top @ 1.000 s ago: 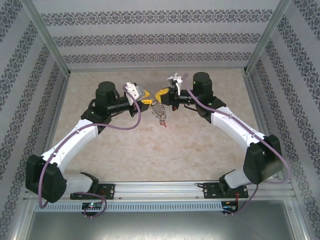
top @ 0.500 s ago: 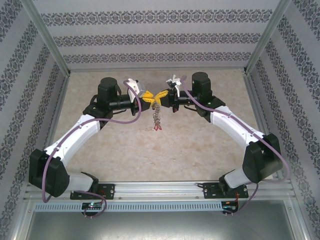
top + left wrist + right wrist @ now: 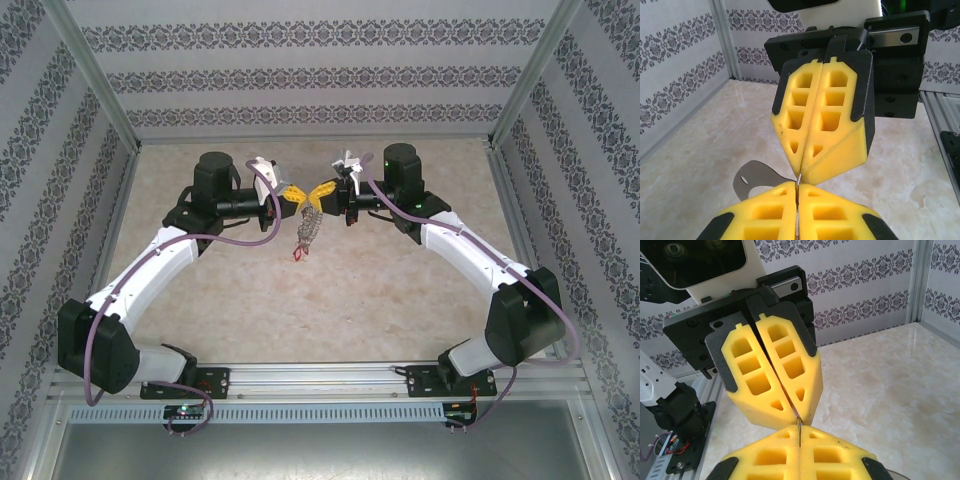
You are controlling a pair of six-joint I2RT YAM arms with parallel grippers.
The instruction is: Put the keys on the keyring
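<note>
Left gripper: closed tip to tip, with the thin wire of the keyring pinched between the pads, as seen in the left wrist view.
Right gripper: fully closed, with the same wire pinched just beside the left gripper's hold; the two sets of tips are almost touching.
Keyring location: held in the air above the middle of the table, hung from the two grips, with a red-headed key at its lowest end.
Risk, hanging end: the strung pieces are judged likely to swing if either arm is moved sharply, and the red-headed key could be thrown round the wire.
Risk, wire: with the holds so close together, the wire could be bent or twisted if the grippers are pulled in different directions.
Risk, grip: the wire is very thin against soft pads, so a slip from one hold is judged possible, and the ring could be dropped onto the table.
Risk, fingertips: the yellow tips could be knocked together, as little gap is left between them.
Count, arms: two.
Count, keys: one red head is made out; the other strung pieces are too small to be counted.
Count, keyrings: one.
Count, grippers: two, both closed.
Count, grey tab: one, flat, with a hole, beside the left fingertips; whether it is a key or a tag cannot be told.
</note>
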